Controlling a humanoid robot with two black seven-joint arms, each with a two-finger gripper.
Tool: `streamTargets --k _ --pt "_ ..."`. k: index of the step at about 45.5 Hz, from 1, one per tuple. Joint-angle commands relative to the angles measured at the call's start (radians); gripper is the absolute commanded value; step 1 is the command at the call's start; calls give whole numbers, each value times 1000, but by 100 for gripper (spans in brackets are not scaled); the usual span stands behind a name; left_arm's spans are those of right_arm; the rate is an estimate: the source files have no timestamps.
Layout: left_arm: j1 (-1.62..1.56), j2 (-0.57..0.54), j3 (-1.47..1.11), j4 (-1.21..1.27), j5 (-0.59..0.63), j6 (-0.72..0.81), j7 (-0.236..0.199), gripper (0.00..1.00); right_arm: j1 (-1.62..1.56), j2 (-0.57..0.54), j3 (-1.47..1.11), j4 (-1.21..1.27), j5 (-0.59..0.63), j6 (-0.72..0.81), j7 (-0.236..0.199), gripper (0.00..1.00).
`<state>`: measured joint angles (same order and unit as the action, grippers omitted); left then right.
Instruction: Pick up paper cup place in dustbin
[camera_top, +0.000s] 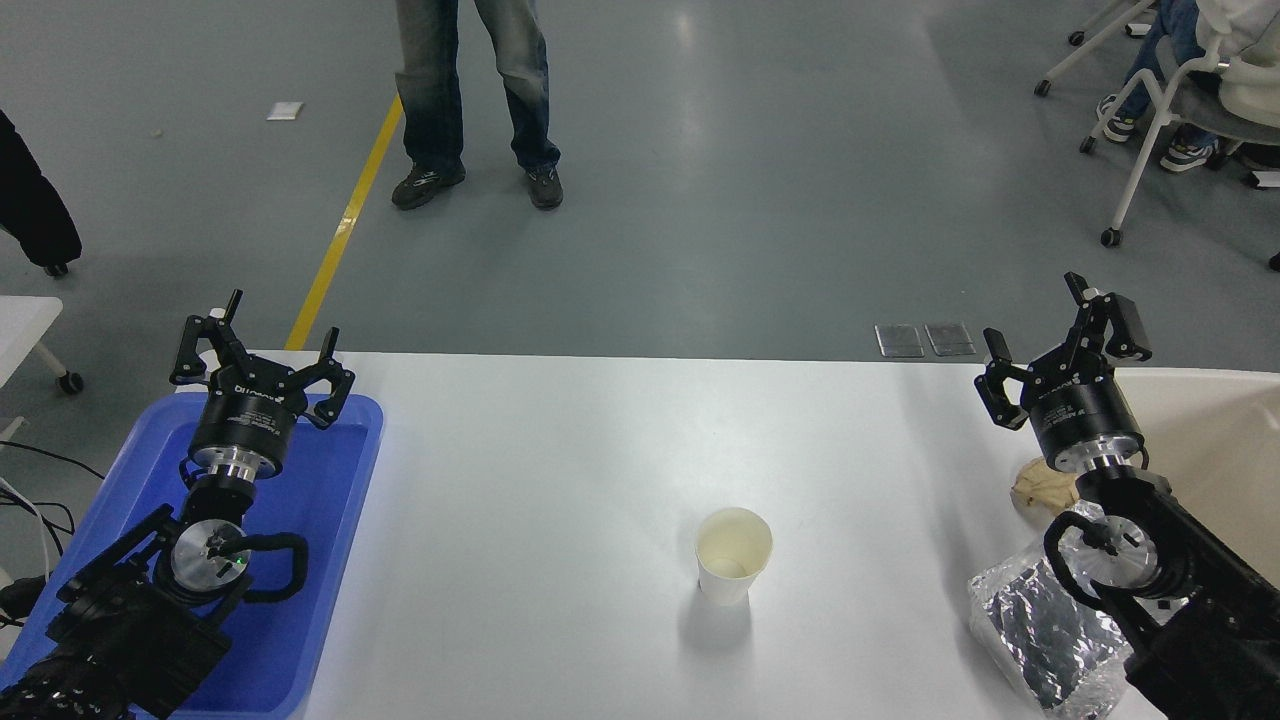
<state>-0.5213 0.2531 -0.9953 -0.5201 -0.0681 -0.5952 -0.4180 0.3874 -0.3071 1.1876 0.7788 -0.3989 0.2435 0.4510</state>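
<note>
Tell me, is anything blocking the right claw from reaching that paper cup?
Nothing visible does. Bare white table lies between the open right gripper and the upright paper cup; the crumpled paper and foil sit off to the right, beside the arm.

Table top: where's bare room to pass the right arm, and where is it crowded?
Bare between the blue tray and paper cup, and along the far edge. Crowded at right: foil bag, crumpled paper, dustbin beneath the right gripper.
</note>
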Motion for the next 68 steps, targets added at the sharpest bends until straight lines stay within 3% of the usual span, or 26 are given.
streamTargets --k 1,68 --pt "0 0 1 0 -1 0 -1 100 -2 -1 -16 -1 0 0 0 100" --pt "0 0 0 0 1 0 -1 100 -7 0 -14 2 0 -1 0 100"
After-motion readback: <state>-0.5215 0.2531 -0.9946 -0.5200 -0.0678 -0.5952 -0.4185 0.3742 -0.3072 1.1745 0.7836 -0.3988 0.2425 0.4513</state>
